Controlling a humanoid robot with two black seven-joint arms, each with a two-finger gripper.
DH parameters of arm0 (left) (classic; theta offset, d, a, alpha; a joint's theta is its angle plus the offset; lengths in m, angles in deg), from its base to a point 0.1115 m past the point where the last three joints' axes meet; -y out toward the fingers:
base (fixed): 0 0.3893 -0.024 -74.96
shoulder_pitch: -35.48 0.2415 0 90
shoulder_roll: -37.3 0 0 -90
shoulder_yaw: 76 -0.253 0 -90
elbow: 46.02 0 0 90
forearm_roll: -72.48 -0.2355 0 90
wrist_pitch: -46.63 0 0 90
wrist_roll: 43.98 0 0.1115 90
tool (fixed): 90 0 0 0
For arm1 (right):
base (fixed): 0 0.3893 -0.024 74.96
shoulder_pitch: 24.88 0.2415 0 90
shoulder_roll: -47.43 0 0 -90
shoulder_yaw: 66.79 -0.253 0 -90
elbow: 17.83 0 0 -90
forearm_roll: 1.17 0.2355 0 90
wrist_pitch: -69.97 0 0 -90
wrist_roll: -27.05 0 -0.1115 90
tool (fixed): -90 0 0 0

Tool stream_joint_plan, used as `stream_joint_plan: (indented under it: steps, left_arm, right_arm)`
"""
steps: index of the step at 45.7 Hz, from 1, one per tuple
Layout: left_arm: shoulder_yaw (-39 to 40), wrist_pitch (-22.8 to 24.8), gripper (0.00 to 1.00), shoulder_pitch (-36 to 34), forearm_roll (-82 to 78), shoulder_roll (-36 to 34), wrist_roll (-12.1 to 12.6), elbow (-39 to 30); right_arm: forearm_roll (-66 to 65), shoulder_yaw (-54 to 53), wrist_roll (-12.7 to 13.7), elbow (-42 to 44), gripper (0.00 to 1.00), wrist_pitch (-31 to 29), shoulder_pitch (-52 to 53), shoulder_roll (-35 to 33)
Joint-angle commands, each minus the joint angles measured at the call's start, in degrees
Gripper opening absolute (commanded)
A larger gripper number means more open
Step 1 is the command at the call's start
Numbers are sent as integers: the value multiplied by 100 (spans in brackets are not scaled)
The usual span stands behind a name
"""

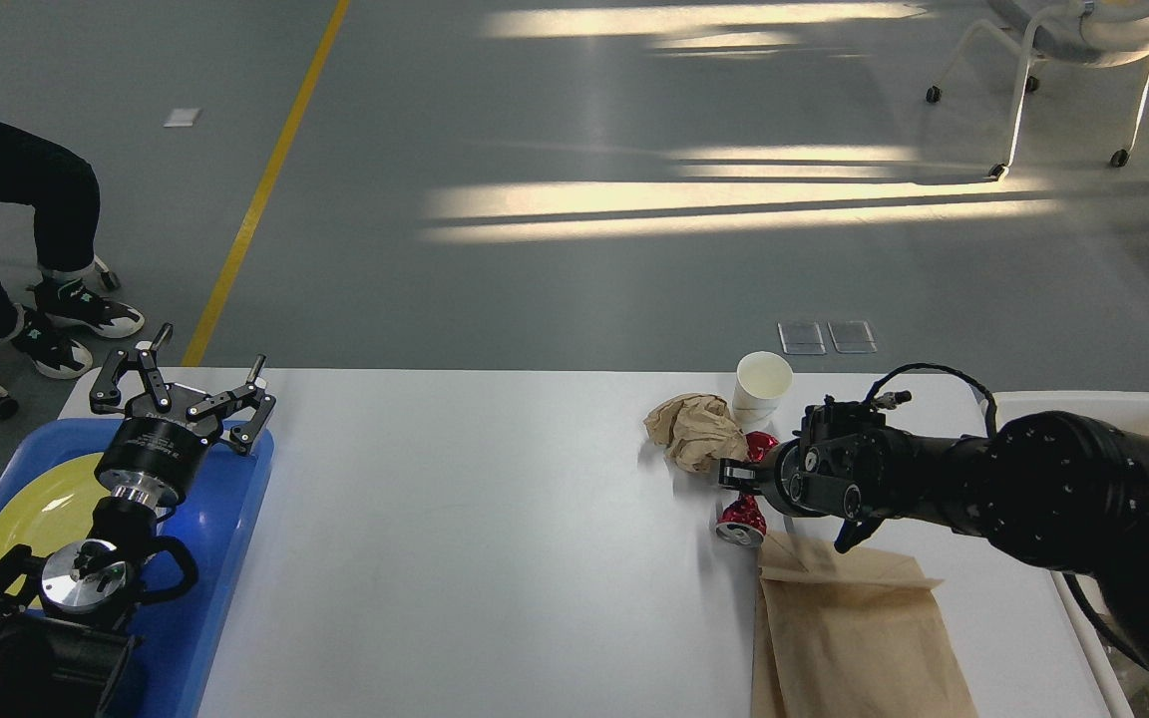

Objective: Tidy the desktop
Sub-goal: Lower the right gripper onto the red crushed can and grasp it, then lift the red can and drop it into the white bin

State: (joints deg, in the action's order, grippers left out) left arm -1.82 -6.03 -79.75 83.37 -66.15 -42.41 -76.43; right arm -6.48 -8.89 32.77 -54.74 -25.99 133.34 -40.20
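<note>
While our left gripper (186, 384) hangs spread, our right gripper (746, 474) seemingly pinches the light, dentable crushed red metal can (742, 521) near the white desktop's (455, 538) far right corner.

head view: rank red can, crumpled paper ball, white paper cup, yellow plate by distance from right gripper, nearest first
From the right gripper:
1. Red can, at the fingertips, lying on its side.
2. Crumpled paper ball, just up-left of it.
3. White paper cup, behind the ball, near the far edge.
4. Yellow plate, far left, in the blue tray.
</note>
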Motion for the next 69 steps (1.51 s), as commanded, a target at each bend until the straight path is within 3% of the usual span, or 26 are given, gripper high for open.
stream_joint_plan:
  steps: [1, 7, 13, 20, 25, 31, 44, 58, 69]
  left_arm:
    - [0, -7, 96, 0, 0, 0, 1, 0]
    - [0, 1, 96, 0, 0, 0, 1, 0]
    - [0, 1, 96, 0, 0, 0, 1, 0]
    - [0, 1, 96, 0, 0, 0, 1, 0]
    - [0, 1, 96, 0, 0, 0, 1, 0]
    - [0, 1, 96, 0, 0, 0, 1, 0]
    - [0, 1, 96, 0, 0, 0, 1, 0]
    - [0, 1, 96, 0, 0, 0, 1, 0]
    - [0, 1, 96, 0, 9, 0, 1, 0]
  right_arm:
    - [-5, -6, 0, 18, 65, 8, -143, -18]
    - [-5, -6, 8, -53, 58, -10, -143, -44]
    - [21, -15, 43, -26, 30, -27, -117, -53]
    - [39, 29, 52, -79, 19, -89, -37, -62]
    - [39, -32, 52, -167, 18, -273, 59, -219]
    - [56, -111, 44, -351, 0, -835, 463, -544]
    - [56, -208, 0, -536, 0, -2698, 1606, -1204]
    - [74, -560, 8, -1265, 0, -3024, 2616, -2118]
    - [83, -911, 8, -1397, 0, -3736, 3513, -2803]
